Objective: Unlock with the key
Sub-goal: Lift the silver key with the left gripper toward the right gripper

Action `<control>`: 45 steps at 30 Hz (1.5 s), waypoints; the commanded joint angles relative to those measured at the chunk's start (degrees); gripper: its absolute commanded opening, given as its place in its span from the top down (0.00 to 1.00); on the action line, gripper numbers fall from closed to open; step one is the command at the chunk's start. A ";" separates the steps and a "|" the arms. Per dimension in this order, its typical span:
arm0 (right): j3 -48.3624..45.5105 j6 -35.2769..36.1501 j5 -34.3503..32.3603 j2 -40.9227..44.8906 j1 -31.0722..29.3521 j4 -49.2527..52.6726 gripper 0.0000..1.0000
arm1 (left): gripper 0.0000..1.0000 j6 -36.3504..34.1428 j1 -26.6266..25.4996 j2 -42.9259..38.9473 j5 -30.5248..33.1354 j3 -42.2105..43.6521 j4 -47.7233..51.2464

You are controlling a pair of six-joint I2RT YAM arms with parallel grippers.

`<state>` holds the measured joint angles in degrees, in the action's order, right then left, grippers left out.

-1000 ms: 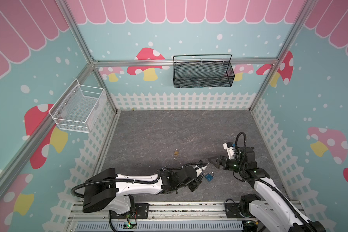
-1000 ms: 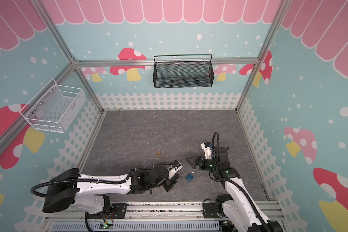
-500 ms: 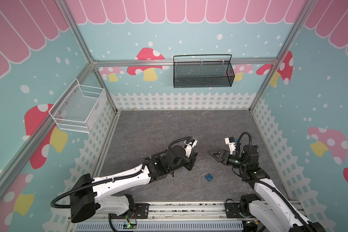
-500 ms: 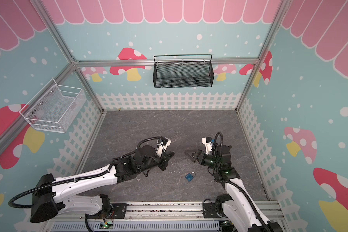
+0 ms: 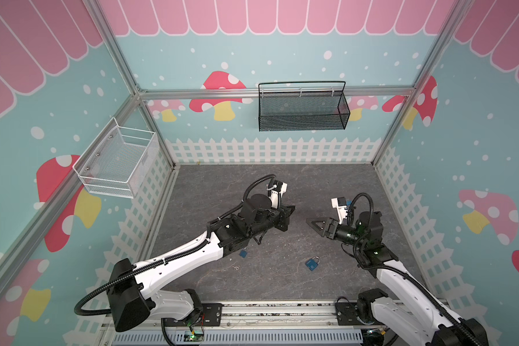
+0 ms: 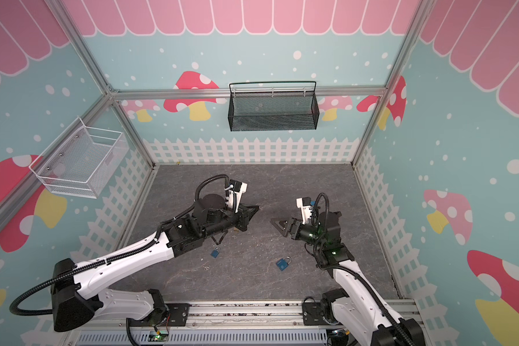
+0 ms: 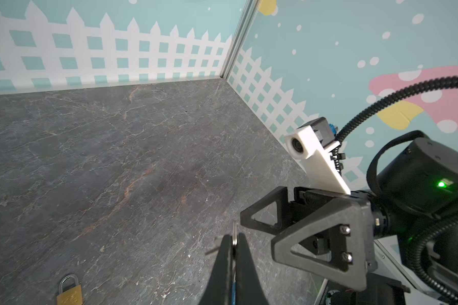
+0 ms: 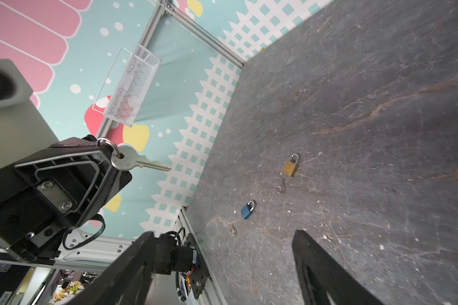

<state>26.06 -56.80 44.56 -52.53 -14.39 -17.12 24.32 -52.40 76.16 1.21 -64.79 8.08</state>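
My left gripper [image 5: 292, 207] is shut on a silver key [image 8: 132, 161] by its ring, and the blade hangs down below the fingertips. In the left wrist view only the ring's edge [image 7: 234, 232] shows between the shut fingers. My right gripper [image 5: 312, 224] hangs open and empty above the floor. It faces the left gripper across a small gap. A blue padlock [image 5: 312, 263] lies on the floor in front of the right gripper. A second blue padlock [image 5: 243, 253] lies beside the left forearm. A brass padlock [image 8: 290, 166] lies beyond it.
Two small loose keys [image 8: 280, 186] [image 8: 232, 231] lie on the grey floor near the padlocks. A black mesh basket [image 5: 301, 107] hangs on the back wall. A white wire basket [image 5: 117, 161] hangs on the left wall. The arms' base rail [image 5: 267, 311] runs along the front edge.
My left arm has lifted from the front floor by the blue padlock and swung back to mid-floor with the key. The right gripper has moved a little left, and its jaws have narrowed slightly.
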 commanded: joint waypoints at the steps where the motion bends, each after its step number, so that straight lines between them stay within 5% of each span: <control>1: 2.20 -2.30 -1.08 -1.90 -1.35 -3.70 0.19 | 1.00 1.66 0.19 1.66 -1.24 -2.50 1.33; 10: 3.98 1.58 -7.31 -2.66 -4.86 -3.27 0.24 | 1.00 5.89 0.28 4.23 -2.09 -4.99 0.18; 22: -0.09 -24.49 -9.79 0.89 -5.07 -12.81 0.28 | 1.00 8.61 0.28 6.16 3.20 -3.25 -3.52; 31: 2.44 -35.78 -9.13 -1.96 -5.12 -12.89 0.24 | 1.00 9.52 0.28 8.11 3.16 -1.18 -9.44; 37: 5.50 -26.03 -8.74 -5.64 -5.03 -12.01 0.26 | 1.00 8.56 0.41 8.56 1.82 -2.71 -6.28; 45: 11.14 2.68 -9.49 -7.51 -5.12 -4.62 0.32 | 1.00 7.57 1.81 8.07 0.34 -10.21 9.61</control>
<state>34.30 -67.64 36.36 -60.66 -19.20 -25.04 32.58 -51.24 84.60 1.65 -71.83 10.13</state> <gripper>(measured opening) 0.688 0.047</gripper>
